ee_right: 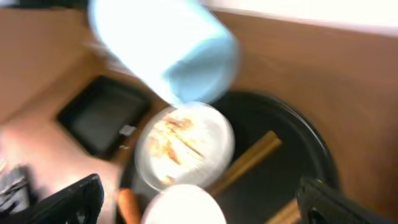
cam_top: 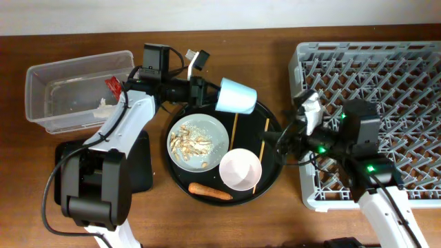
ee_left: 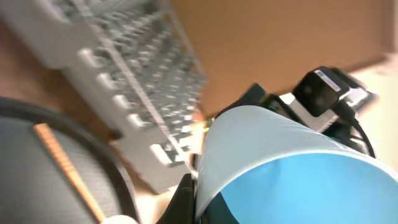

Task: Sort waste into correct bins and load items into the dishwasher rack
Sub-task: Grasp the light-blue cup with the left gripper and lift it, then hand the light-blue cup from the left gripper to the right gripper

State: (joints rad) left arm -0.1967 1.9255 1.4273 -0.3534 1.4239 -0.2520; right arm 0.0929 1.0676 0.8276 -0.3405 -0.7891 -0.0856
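Observation:
My left gripper (cam_top: 207, 91) is shut on the rim of the light-blue cup (cam_top: 236, 95) and holds it tilted above the far edge of the round black tray. In the left wrist view the cup (ee_left: 280, 162) fills the lower right beside one finger (ee_left: 185, 200). The pale plate (cam_top: 198, 141) carries beige food scraps. The pink-white bowl (cam_top: 240, 169), the orange carrot (cam_top: 210, 191) and two chopsticks (cam_top: 263, 148) lie on that tray. My right gripper (cam_top: 282, 141) is open and empty at the tray's right edge, next to the grey dishwasher rack (cam_top: 386, 103). Its wrist view shows the cup (ee_right: 168, 50), plate (ee_right: 186, 146) and bowl (ee_right: 183, 208).
The clear tub (cam_top: 41, 103) at the far left holds the red wrapper (cam_top: 114, 85) and white tissue (cam_top: 103, 107). The shallow black rectangular tray (cam_top: 141, 165) lies partly under my left arm. The round black tray (cam_top: 275, 176) sits between the arms.

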